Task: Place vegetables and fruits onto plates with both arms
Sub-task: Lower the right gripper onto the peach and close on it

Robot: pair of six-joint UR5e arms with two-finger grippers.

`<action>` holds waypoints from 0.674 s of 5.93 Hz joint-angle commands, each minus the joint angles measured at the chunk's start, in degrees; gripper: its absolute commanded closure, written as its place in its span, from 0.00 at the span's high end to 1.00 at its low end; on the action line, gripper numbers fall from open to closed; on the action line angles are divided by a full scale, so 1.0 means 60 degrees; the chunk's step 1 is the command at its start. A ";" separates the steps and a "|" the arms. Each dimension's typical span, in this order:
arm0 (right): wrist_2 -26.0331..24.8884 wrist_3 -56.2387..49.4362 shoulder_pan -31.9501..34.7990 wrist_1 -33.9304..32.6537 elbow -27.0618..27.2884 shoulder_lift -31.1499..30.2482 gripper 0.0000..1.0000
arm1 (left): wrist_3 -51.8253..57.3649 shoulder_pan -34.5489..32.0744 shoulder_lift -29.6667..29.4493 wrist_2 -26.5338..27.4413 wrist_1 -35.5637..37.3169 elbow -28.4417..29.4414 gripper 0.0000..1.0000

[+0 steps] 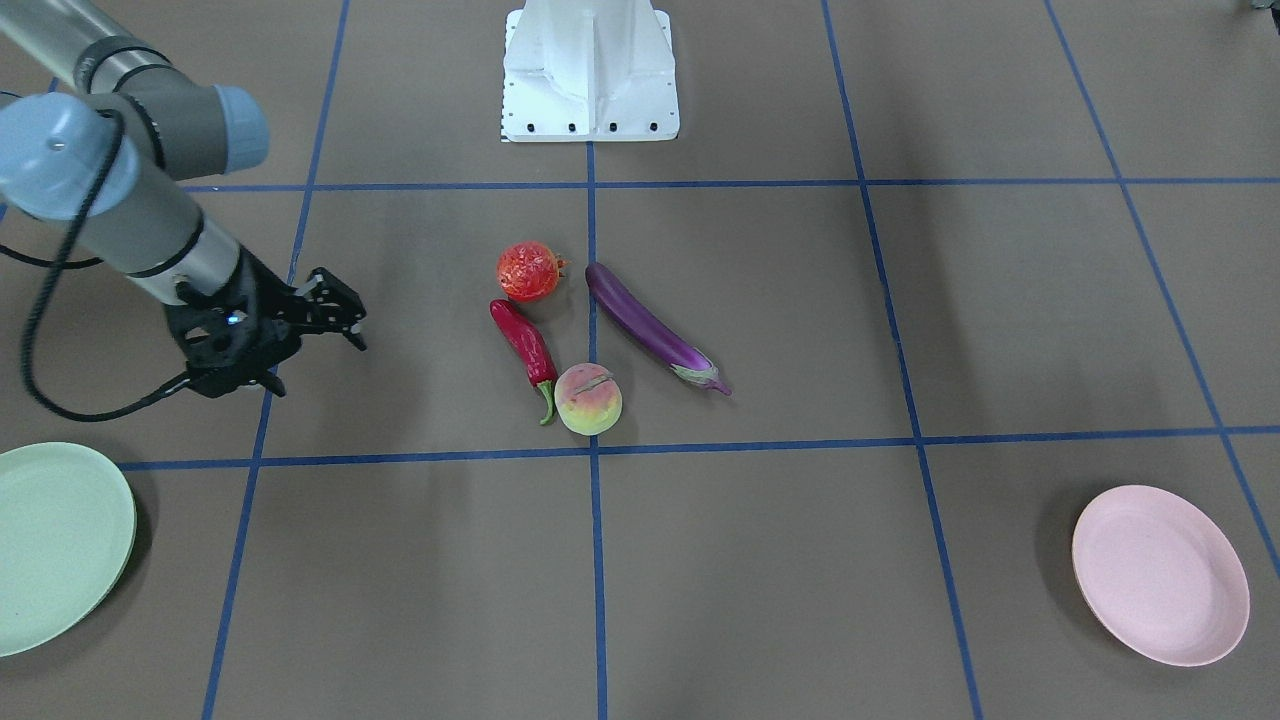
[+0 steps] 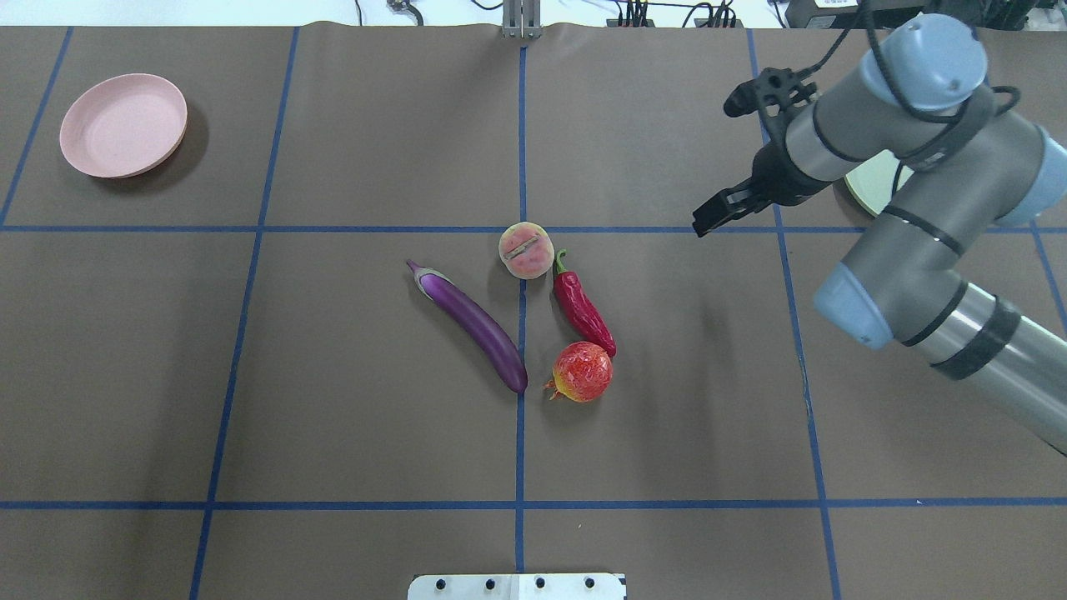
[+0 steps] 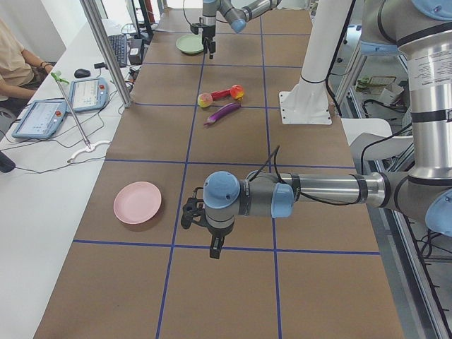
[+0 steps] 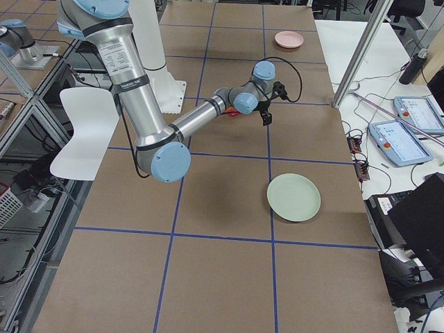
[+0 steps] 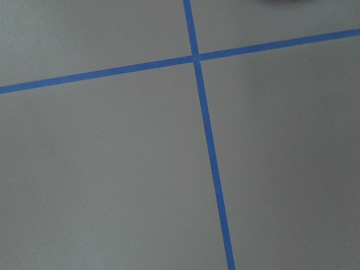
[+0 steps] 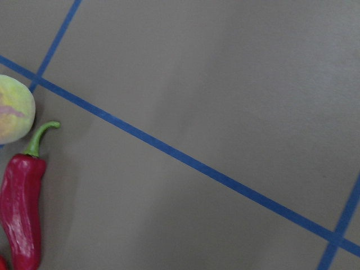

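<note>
The pomegranate (image 1: 528, 271), red chili (image 1: 525, 343), peach (image 1: 588, 399) and purple eggplant (image 1: 645, 325) lie close together at the table's middle. The mint green plate (image 1: 55, 545) and the pink plate (image 1: 1160, 575) sit empty at opposite ends. My right gripper (image 1: 350, 320) is open and empty. It hovers between the mint plate and the produce, and in the overhead view (image 2: 708, 218) its arm hides most of that plate. Its wrist view shows the chili (image 6: 22, 208) and peach (image 6: 14, 109). My left gripper (image 3: 214, 247) hangs near the pink plate (image 3: 137, 202); I cannot tell whether it is open or shut.
The white pedestal base (image 1: 590, 70) stands at the robot's edge of the table. Blue tape lines (image 5: 205, 124) grid the brown surface. A metal pole (image 3: 106, 49), tablets (image 3: 42, 116) and a seated operator (image 3: 14, 60) are along the far side.
</note>
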 commanded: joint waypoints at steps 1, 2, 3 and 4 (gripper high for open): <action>-0.1381 0.0565 -0.0886 -0.1131 -0.0897 0.1769 0.99 | 0.0000 0.0008 0.0022 0.0000 0.0000 -0.0004 1.00; -0.1967 0.1015 -0.1353 -0.1241 -0.1846 0.2810 0.99 | 0.0000 0.0008 0.0037 0.0000 0.0000 -0.0004 1.00; -0.2437 0.1411 -0.1778 -0.1242 -0.2798 0.3777 0.99 | 0.0000 0.0008 0.0022 0.0000 0.0000 -0.0004 1.00; -0.2934 0.1850 -0.2159 -0.1228 -0.3620 0.4381 0.99 | 0.0000 0.0008 0.0037 0.0000 0.0000 -0.0004 1.00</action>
